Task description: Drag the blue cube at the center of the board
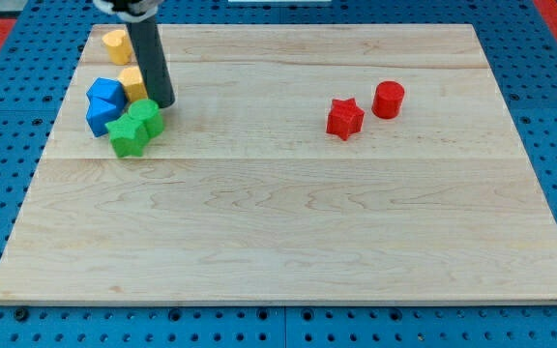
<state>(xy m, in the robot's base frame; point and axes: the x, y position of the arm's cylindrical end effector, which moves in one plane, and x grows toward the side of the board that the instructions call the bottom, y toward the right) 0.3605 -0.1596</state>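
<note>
The near half of the bench (288, 242) is bare pale wood. The first pieces met going away from the camera are two green blocks, a star-like green block (128, 135) and, pressed against it on the view's right, a rounder green block (147, 117). Both sit just below my tip (162, 102), the rounder one almost touching it.

There is no pincer on this arm, so nothing can be released, clenched or grasping; the rod only pushes.

The blue cube (105, 94) lies just to the view's left of my tip, with a second blue block (101, 116) touching it below. Wedged between the cube and my rod is a yellow block (134, 82), partly hidden. I judge the cube light, rigid and quick to slide on smooth wood, apt to spin if struck off-centre. The best contact is its flat far-left face, squarely, driving toward the view's right and bottom; the crowding neighbours may be dragged along.

Farther back, above my tip, sits another yellow block (116, 44). Well away to the view's right stand a red star (344, 118) and a red cylinder (388, 99).
</note>
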